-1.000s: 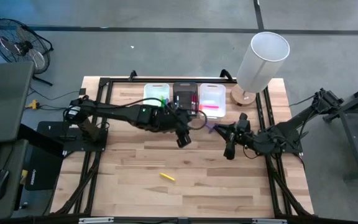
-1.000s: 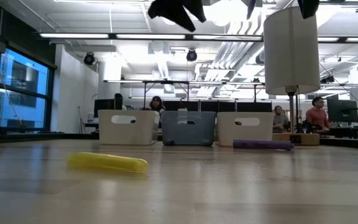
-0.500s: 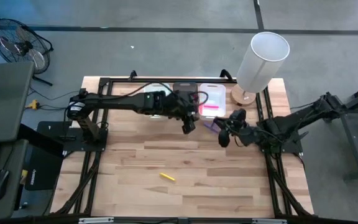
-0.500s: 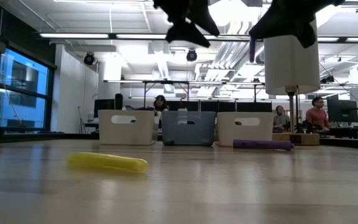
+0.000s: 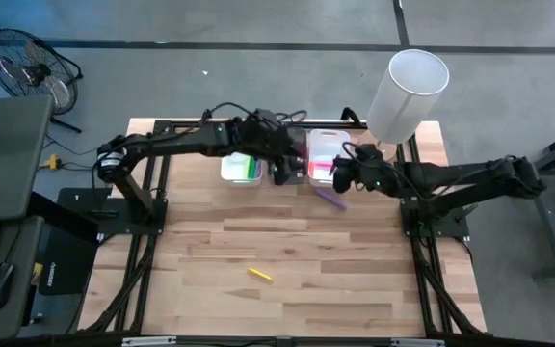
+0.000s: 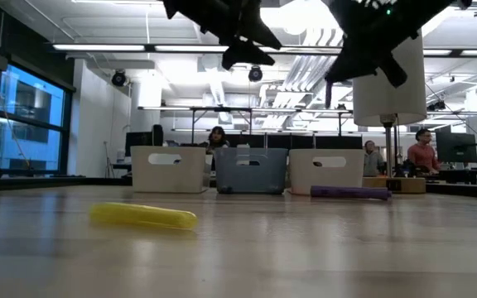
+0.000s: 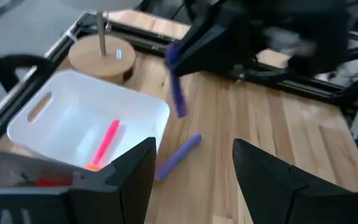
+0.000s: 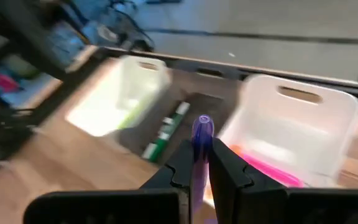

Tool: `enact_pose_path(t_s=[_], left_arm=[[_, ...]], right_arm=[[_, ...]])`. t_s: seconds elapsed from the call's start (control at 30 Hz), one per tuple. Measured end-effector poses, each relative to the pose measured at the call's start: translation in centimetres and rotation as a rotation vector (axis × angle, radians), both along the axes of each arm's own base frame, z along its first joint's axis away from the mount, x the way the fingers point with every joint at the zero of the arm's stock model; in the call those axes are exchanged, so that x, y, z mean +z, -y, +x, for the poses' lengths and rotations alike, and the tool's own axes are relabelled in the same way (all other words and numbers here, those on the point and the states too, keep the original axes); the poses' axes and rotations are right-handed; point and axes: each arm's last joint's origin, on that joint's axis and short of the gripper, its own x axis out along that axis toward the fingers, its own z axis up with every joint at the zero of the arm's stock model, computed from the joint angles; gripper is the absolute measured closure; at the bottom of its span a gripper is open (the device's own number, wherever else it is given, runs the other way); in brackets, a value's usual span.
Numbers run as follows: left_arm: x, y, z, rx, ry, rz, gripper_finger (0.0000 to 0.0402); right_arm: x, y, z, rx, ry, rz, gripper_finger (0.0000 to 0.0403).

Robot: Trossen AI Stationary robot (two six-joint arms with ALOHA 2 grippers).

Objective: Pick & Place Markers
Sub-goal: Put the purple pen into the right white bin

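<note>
The right gripper (image 8: 197,163) is clamped on a purple marker (image 8: 200,140), which stands up between its two fingers. In the high view this gripper (image 5: 339,175) hangs over the near edge of the right-hand white bin (image 5: 329,142). Just in front of it, in its wrist view, that bin (image 8: 303,118) holds a pink marker (image 8: 267,167). To the bin's side sits the dark middle bin (image 8: 194,102) with green and white markers (image 8: 166,132) in it, and beyond that the far white bin (image 8: 126,93).

The left gripper (image 7: 191,168) has its fingers spread apart with nothing between them. From above it (image 5: 284,173) hangs by the dark bin (image 5: 292,143), close to the right gripper. Ahead of it, in its wrist view, the right gripper's held purple marker (image 7: 176,87) hangs in the air, and below that a second purple marker (image 7: 178,155) lies flat on the wooden table (image 7: 278,124), just beside the wall of the white bin (image 7: 129,106) that holds a pink highlighter (image 7: 104,142).

A yellow marker (image 5: 259,275) lies alone on the table, well apart from both grippers. The left white bin (image 5: 243,169) shows green inside. A white lamp (image 5: 405,92) stands beyond the right gripper at the table's corner. In the low view, people (image 6: 423,153) sit in the room behind the bins
</note>
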Motion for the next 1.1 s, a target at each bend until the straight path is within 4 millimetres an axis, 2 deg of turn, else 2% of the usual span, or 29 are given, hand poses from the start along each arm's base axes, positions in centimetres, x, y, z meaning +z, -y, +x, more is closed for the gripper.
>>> enact_pose_path(t_s=[0.13,0.27,0.47,0.73,0.97,1.1], left_arm=[[0.4,-1.5,-0.7,-0.076,0.039,-0.014,0.0192],[1.3,-2.7,-1.1,-0.185,0.133,-0.04,0.0192],[1.4,-3.5,-1.4,-0.245,0.167,-0.069,0.0192],[1.5,-3.3,-1.3,-0.293,0.18,-0.086,0.0192],[1.5,-3.2,-1.4,-0.302,0.179,-0.091,0.0192],[1.3,-3.2,-1.4,-0.309,0.162,-0.101,0.0192]], right_arm=[[-1.3,1.5,0.0,-0.07,-0.081,0.046,0.0384],[-2.8,2.8,0.9,-0.095,-0.137,0.096,0.0384],[-4.3,3.5,1.9,-0.166,-0.162,0.122,0.0383],[-4.6,3.9,1.8,-0.242,-0.162,0.104,0.0355],[-4.6,4.1,1.7,-0.229,-0.176,0.109,0.0351],[-4.6,4.1,1.7,-0.227,-0.176,0.11,0.033]])
